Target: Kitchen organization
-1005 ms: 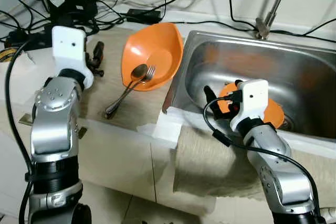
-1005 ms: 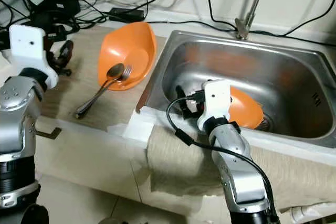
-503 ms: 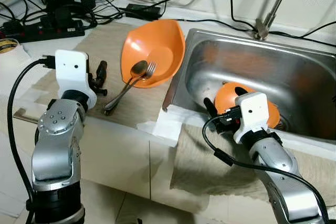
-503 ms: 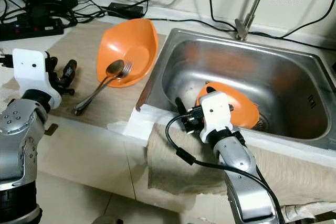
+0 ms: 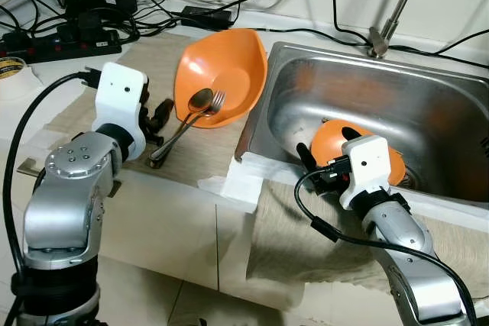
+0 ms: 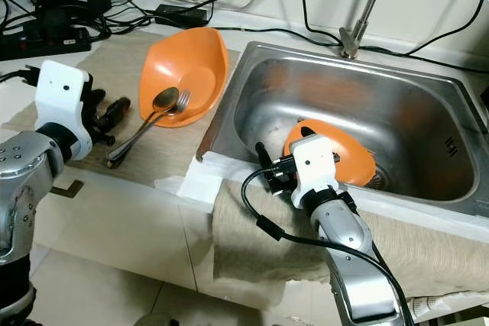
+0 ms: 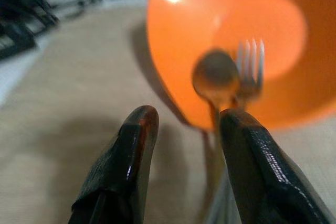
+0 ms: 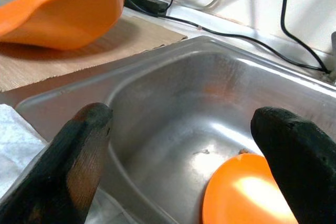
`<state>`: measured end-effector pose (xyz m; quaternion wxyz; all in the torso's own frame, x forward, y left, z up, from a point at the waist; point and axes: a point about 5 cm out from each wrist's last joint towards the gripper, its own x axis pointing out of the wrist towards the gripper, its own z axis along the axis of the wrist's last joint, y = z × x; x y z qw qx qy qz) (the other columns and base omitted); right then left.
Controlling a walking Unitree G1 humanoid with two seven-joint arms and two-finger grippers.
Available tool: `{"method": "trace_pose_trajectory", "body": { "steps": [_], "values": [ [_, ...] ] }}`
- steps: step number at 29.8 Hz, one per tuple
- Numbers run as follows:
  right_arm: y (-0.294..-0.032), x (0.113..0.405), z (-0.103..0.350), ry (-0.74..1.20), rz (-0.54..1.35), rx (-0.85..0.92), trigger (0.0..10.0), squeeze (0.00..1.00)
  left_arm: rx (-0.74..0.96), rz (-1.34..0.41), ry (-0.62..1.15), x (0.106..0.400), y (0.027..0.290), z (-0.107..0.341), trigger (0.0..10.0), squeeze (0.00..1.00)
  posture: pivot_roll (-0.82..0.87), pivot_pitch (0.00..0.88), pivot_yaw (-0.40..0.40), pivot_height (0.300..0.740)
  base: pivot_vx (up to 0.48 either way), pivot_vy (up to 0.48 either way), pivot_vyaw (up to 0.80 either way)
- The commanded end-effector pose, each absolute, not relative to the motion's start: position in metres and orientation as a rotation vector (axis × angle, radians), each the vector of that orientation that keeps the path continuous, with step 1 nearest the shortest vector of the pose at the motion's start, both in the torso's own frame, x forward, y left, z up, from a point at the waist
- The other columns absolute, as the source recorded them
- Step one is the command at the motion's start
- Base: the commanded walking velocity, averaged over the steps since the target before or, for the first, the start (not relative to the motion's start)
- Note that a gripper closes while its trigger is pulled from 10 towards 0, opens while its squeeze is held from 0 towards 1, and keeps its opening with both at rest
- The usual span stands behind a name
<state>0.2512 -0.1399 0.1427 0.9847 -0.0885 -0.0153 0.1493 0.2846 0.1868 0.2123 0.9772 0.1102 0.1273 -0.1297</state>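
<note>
An orange bowl [image 5: 221,74] stands tilted on the counter left of the steel sink [image 5: 435,104]. A spoon [image 5: 200,102] and a fork [image 5: 217,102] rest with their heads in it and their handles on the counter mat. My left gripper [image 5: 160,116] is open and empty beside those handles; in the left wrist view its fingers [image 7: 137,129] point at the spoon [image 7: 215,74]. A second orange bowl [image 5: 330,139] lies in the sink, partly hidden by my right wrist. My right gripper [image 8: 184,124] hangs wide open over the sink's near wall, with one finger over that bowl [image 8: 247,192].
A power strip [image 5: 69,36] and tangled cables run along the back of the counter, with a tape roll [image 5: 11,72] at far left. The tap [image 5: 390,20] rises behind the sink. A beige cloth [image 5: 306,234] drapes over the front edge, beside white paper [image 5: 233,185].
My left gripper has moved right, closer to the spoon and fork handles. A second ago my right gripper was deeper in the sink; it has drawn back and is now nearly still.
</note>
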Motion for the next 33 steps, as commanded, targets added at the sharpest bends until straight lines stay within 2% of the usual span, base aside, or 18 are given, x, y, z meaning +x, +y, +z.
{"method": "trace_pose_trajectory", "body": {
  "steps": [1, 7, 13, 33],
  "values": [
    [-0.143, 0.251, 0.142, -0.033, 0.292, -0.187, 10.0, 0.00, 0.207, -0.303, 0.303, 0.287, 0.182, 0.211, 10.0, 0.00, 0.12, 0.003, -0.010, 0.736, 0.000, 0.000, 0.00],
    [-0.143, 0.250, 0.142, -0.033, 0.285, -0.189, 10.0, 0.00, 0.108, -0.335, 0.396, 0.294, 0.181, 0.204, 10.0, 0.00, 0.10, 0.001, -0.004, 0.736, 0.000, 0.000, 0.00],
    [-0.143, 0.250, 0.142, -0.035, 0.283, -0.193, 10.0, 0.00, 0.090, -0.363, 0.420, 0.298, 0.177, 0.206, 10.0, 0.00, 0.09, 0.001, 0.001, 0.736, 0.000, 0.000, 0.00],
    [-0.147, 0.247, 0.144, -0.040, 0.252, -0.201, 10.0, 0.00, 0.270, -0.375, 0.473, 0.317, 0.179, 0.190, 10.0, 0.00, 0.06, 0.000, 0.020, 0.736, 0.000, 0.000, 0.00]
  ]
}}
